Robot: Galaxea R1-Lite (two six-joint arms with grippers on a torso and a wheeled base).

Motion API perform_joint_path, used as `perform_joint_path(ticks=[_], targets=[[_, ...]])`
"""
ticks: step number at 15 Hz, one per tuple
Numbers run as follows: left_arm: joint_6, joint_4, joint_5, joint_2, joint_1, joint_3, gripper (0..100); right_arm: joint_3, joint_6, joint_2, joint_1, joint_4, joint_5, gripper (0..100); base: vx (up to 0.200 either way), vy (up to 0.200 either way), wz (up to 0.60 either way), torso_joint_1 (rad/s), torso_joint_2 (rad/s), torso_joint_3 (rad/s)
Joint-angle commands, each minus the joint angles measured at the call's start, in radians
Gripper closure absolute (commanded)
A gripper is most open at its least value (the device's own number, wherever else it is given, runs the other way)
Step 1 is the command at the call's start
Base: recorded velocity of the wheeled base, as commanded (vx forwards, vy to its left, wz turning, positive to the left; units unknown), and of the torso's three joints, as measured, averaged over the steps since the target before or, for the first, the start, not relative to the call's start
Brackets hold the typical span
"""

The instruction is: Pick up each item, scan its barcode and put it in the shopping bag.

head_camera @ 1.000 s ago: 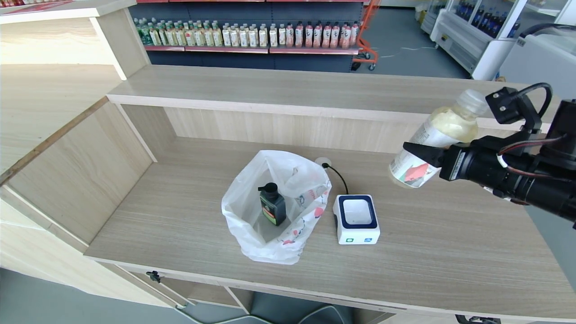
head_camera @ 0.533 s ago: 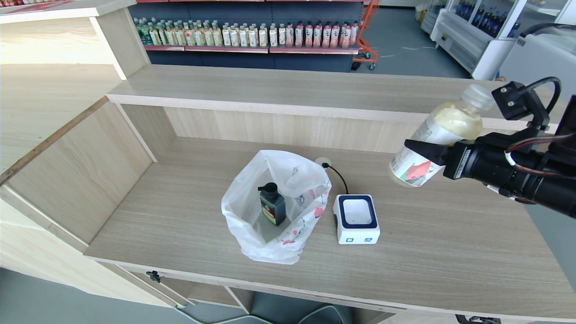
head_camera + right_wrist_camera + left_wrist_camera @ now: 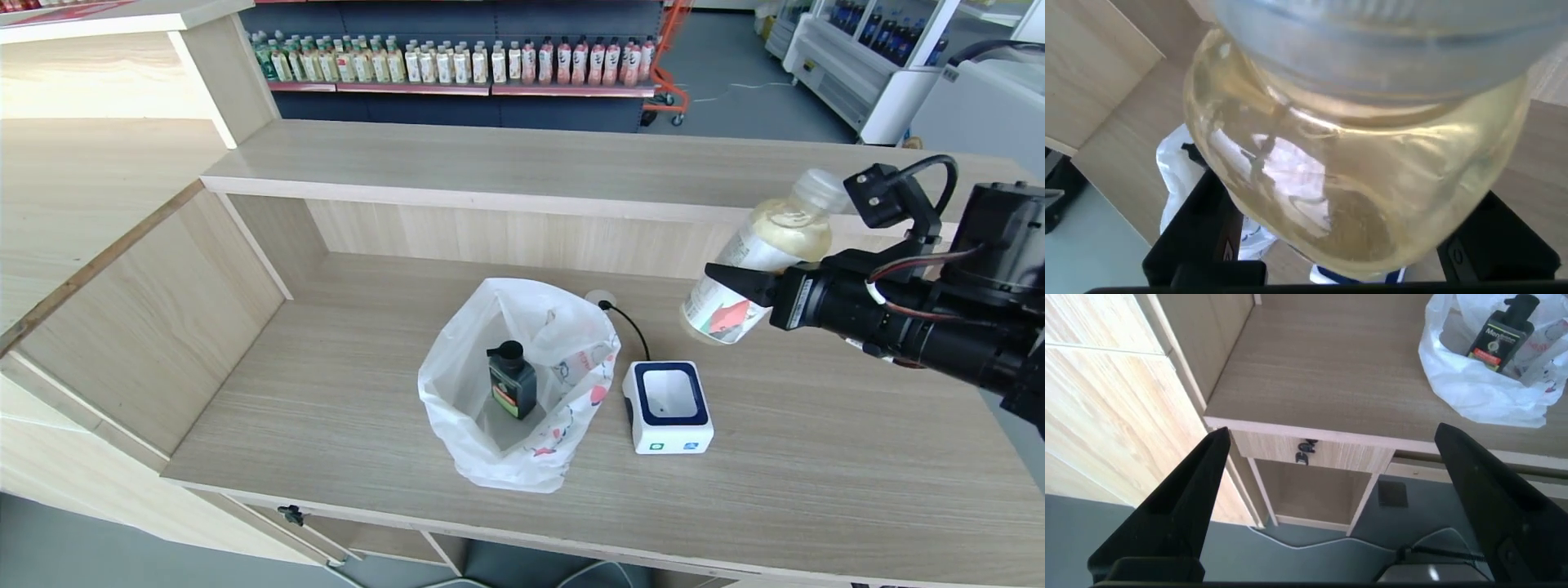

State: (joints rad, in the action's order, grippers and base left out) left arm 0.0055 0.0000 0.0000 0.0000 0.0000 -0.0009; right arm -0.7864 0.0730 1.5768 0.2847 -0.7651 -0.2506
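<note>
Drink bottle [image 3: 763, 249]: clear plastic, pale yellow liquid, whitish cap, printed label. Head view: it is held in the air above the wooden counter [image 3: 816, 457], tilted with the cap up and away and the base down toward the scanner [image 3: 668, 406], to the right of the bag and clear of the counter top. The right gripper [image 3: 743, 276] is clamped across its labelled lower half, reaching in from the right. The scanner, a white box with a dark-framed window, sits on the counter just beside the shopping bag [image 3: 457, 392], on the bag's right, with a black cable [image 3: 633, 331] running from behind it to a port in the counter. The shopping bag is white printed plastic and stands open. A dark pump bottle [image 3: 512, 380] stands upright inside it. Rows of bottled drinks stand on a store shelf [image 3: 457, 64] beyond the counter. Left wrist view: the left gripper [image 3: 1327, 514] is held high before the counter's front edge, fingers spread wide with nothing between them; the shopping bag [image 3: 1470, 388] and the dark pump bottle [image 3: 1499, 335] show farther off on the counter top. Right wrist view: the drink bottle [image 3: 1355, 155] is seen from its cap end, gripped between the two dark fingers [image 3: 1200, 237], with the shopping bag [image 3: 1176, 167] below it.
</note>
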Motion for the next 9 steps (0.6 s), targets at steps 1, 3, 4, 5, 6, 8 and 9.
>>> perform_joint_path(ticks=[1, 3, 4, 5, 6, 8, 9], targets=[[-0.001, 0.000, 0.000, 0.002, 0.000, 0.001, 0, -0.068, -0.009, 0.149, 0.039, -0.085, -0.041, 100, 0.000, 0.000, 0.00, 0.000, 0.00, 0.000], [-0.004, 0.000, 0.000, 0.002, 0.000, 0.001, 0, -0.119, -0.022, 0.247, 0.077, -0.128, -0.042, 100, 0.000, 0.000, 0.00, 0.000, 0.00, 0.000], [-0.004, 0.000, 0.000, 0.002, 0.000, 0.001, 0, -0.129, -0.030, 0.289, 0.094, -0.152, -0.041, 100, 0.000, 0.000, 0.00, 0.000, 0.00, 0.000], [-0.004, 0.000, 0.000, 0.002, 0.000, -0.001, 0, -0.129, -0.044, 0.324, 0.110, -0.183, -0.042, 100, 0.000, 0.000, 0.00, 0.000, 0.00, 0.000], [-0.004, 0.000, 0.000, 0.002, 0.000, -0.001, 0, -0.131, -0.067, 0.361, 0.125, -0.215, -0.044, 100, 0.000, 0.000, 0.00, 0.000, 0.00, 0.000], [-0.004, 0.000, 0.000, 0.002, 0.000, -0.001, 0, -0.132, -0.078, 0.405, 0.143, -0.255, -0.044, 100, 0.000, 0.000, 0.00, 0.000, 0.00, 0.000], [-0.004, 0.000, 0.000, 0.002, 0.000, -0.001, 0, -0.145, -0.079, 0.442, 0.156, -0.273, -0.045, 100, 0.000, 0.000, 0.00, 0.000, 0.00, 0.000]])
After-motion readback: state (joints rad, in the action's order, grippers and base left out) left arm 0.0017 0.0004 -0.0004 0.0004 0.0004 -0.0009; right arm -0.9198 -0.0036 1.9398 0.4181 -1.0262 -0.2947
